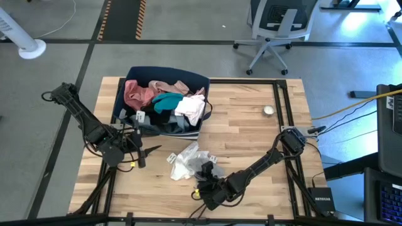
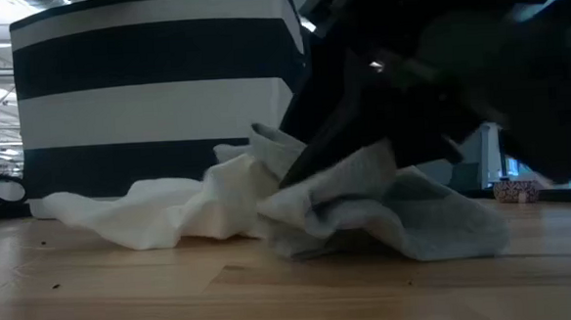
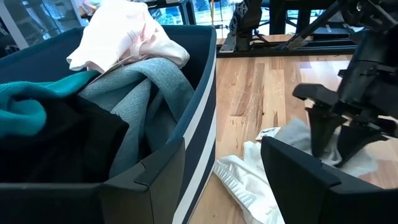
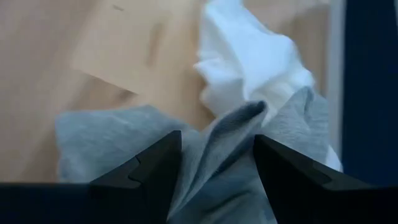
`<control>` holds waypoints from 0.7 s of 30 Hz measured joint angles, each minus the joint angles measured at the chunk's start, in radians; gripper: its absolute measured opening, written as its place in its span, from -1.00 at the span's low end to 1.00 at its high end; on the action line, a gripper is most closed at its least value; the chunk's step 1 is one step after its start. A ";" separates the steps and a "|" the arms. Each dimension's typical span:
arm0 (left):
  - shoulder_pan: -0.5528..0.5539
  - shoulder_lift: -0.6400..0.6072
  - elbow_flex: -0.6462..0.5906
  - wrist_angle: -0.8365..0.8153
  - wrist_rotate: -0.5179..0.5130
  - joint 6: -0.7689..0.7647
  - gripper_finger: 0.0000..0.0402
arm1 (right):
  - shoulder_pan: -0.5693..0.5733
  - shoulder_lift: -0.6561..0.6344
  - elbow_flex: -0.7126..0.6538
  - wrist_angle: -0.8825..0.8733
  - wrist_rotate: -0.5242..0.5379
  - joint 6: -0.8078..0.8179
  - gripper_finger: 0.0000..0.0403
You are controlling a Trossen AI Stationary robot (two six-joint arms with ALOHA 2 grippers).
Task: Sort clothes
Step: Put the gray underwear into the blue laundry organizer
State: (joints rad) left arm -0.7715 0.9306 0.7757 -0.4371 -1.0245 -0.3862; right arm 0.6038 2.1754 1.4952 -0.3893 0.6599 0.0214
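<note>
Right pincer (image 4: 214, 163) straddling a raised fold of the grey garment (image 4: 124, 134) beside the white garment (image 1: 183, 158), near the bench's (image 1: 245, 135) front edge, fingers spread (not yet pinching). Left pincer (image 1: 139, 150) waiting spread by the bin (image 1: 164, 129). Next: closing, then lifting clear.

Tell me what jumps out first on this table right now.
The navy striped bin at the table's far left-centre, heaped with pink, teal and white clothes. In front of it, the right gripper straddles a fold of a grey garment lying beside a white garment on the wood. The left gripper waits open nearby.
</note>
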 joint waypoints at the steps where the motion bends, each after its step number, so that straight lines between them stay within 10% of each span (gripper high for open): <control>1: 0.000 0.000 0.000 0.000 0.000 0.000 0.03 | 0.004 0.000 0.000 -0.016 0.021 0.017 0.10; 21: 0.000 0.000 0.000 0.000 0.000 0.000 0.03 | 0.018 0.001 0.067 -0.553 0.075 0.401 0.10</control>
State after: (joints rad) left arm -0.7715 0.9306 0.7757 -0.4374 -1.0245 -0.3862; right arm 0.6223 2.1761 1.5627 -0.9427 0.7352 0.4229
